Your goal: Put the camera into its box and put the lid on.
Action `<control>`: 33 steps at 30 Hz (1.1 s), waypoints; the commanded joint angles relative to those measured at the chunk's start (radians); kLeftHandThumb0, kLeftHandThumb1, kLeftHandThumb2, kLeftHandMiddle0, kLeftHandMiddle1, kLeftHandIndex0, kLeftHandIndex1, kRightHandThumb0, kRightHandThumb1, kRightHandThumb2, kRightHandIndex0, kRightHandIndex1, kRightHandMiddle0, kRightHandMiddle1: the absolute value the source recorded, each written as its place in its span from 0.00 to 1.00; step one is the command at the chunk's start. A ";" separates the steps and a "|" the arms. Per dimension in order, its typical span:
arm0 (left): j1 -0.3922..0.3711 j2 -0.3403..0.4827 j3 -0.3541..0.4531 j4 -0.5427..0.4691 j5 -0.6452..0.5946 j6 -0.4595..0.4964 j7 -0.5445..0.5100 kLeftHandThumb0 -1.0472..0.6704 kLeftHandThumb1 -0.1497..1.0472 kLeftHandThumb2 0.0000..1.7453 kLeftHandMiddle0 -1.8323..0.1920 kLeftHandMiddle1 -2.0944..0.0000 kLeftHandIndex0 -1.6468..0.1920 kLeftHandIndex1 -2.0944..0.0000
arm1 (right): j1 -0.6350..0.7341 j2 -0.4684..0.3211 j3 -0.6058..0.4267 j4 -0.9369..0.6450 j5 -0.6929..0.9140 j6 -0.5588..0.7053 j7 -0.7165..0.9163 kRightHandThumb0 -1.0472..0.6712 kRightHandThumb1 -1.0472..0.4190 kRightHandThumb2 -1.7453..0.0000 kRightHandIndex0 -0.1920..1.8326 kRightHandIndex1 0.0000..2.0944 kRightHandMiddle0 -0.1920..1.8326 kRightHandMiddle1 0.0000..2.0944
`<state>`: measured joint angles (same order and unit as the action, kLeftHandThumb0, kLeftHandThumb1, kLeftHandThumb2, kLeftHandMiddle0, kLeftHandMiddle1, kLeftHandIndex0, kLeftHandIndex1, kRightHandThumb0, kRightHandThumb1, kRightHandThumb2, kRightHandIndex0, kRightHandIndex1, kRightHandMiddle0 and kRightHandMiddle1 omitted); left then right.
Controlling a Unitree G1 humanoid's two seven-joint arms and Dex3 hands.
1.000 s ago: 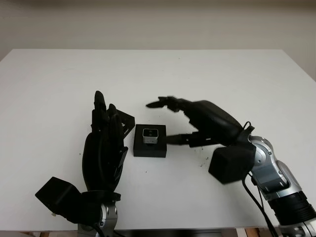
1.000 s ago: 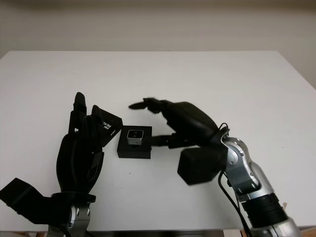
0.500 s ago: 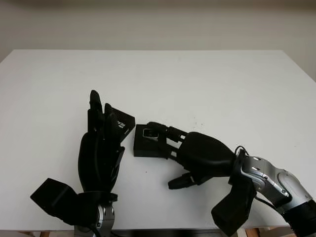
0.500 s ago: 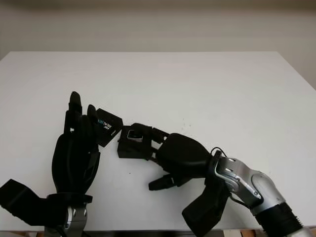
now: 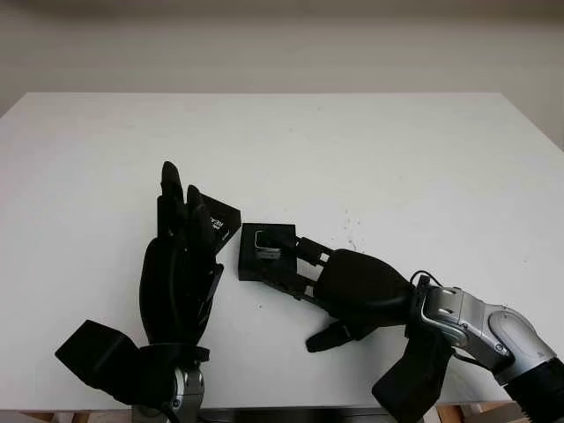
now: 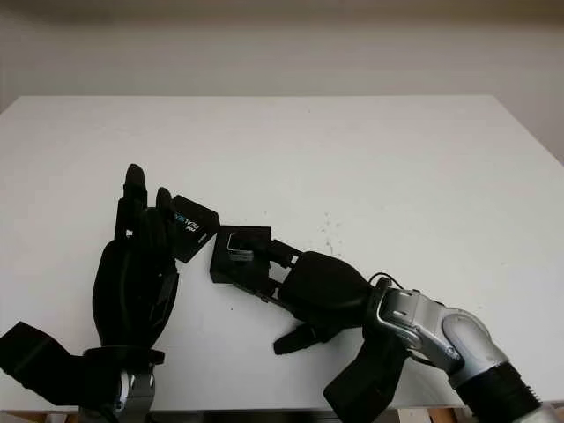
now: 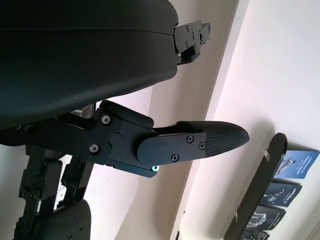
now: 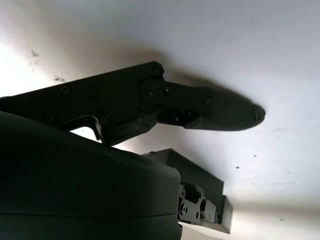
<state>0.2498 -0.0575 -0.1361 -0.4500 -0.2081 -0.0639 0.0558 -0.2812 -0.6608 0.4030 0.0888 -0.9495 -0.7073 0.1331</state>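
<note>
Over box [image 5: 264, 251], right hand [image 5: 348, 286] moves.

A broad white surface [image 5: 414, 150] fills most of the head views, its far edge running straight across and its corners angling off at either side. Behind it stands a plain, pale beige wall [image 5: 282, 44]. Soft, even light falls on the top, with a few tiny dark specks near its middle.
</note>
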 commanded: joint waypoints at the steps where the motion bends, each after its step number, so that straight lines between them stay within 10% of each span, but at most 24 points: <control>1: 0.011 -0.019 -0.005 -0.023 -0.003 -0.002 -0.005 0.18 1.00 0.27 1.00 0.99 1.00 0.99 | 0.007 -0.017 0.016 0.016 0.008 -0.024 -0.007 0.14 0.00 0.70 0.00 0.00 0.00 0.00; 16: 0.029 -0.025 -0.018 -0.038 0.009 0.001 0.009 0.18 1.00 0.28 1.00 0.98 1.00 0.98 | -0.046 -0.014 0.042 0.053 0.236 -0.074 0.212 0.15 0.00 0.70 0.02 0.02 0.00 0.00; 26: 0.022 -0.015 0.005 -0.027 0.000 -0.018 0.002 0.18 1.00 0.28 1.00 0.98 1.00 0.98 | -0.094 0.150 -0.117 0.139 0.662 0.006 0.187 0.21 0.00 0.71 0.11 0.06 0.10 0.06; 33: 0.011 -0.003 0.068 -0.026 -0.040 -0.035 -0.031 0.20 1.00 0.25 0.98 0.97 0.98 0.98 | -0.123 0.271 -0.313 0.007 0.905 0.361 0.123 0.25 0.00 0.78 0.26 0.17 0.10 0.48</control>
<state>0.2701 -0.0545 -0.0817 -0.4670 -0.2378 -0.0869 0.0310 -0.3812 -0.3975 0.1189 0.1304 -0.0618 -0.3810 0.2626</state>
